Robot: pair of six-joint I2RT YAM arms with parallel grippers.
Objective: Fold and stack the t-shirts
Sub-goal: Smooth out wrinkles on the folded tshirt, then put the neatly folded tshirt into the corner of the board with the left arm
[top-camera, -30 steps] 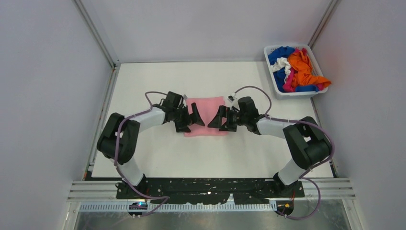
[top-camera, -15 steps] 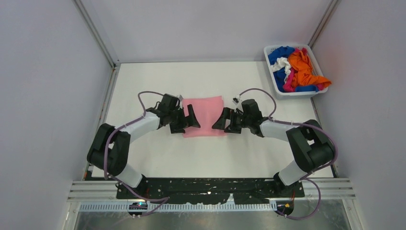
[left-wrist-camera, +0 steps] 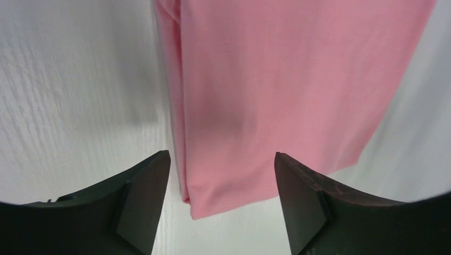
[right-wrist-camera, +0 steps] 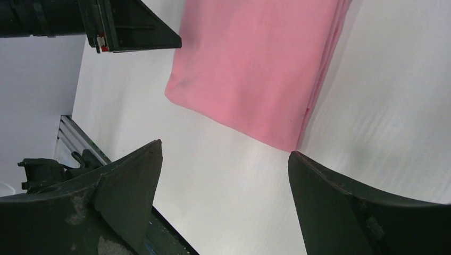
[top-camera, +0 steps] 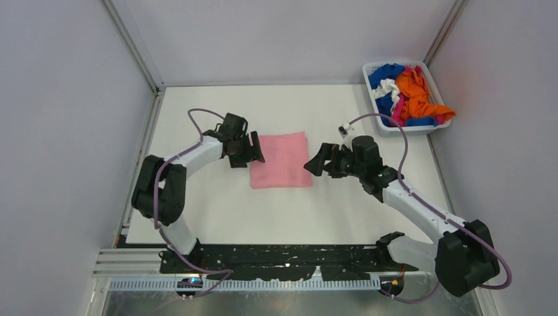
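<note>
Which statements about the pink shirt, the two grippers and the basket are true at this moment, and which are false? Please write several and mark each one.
1. The light pink t-shirt lies folded flat on the table. True.
2. The left gripper is shut on this shirt. False: it is open and holds nothing.
3. The white basket at the far right corner holds crumpled garments in orange, blue, white and hot pink. True.
4. The right gripper holds an orange shirt. False: it is open and empty, near the pink shirt's right edge.
5. A second folded shirt lies on the pink one. False: nothing lies on it.
</note>
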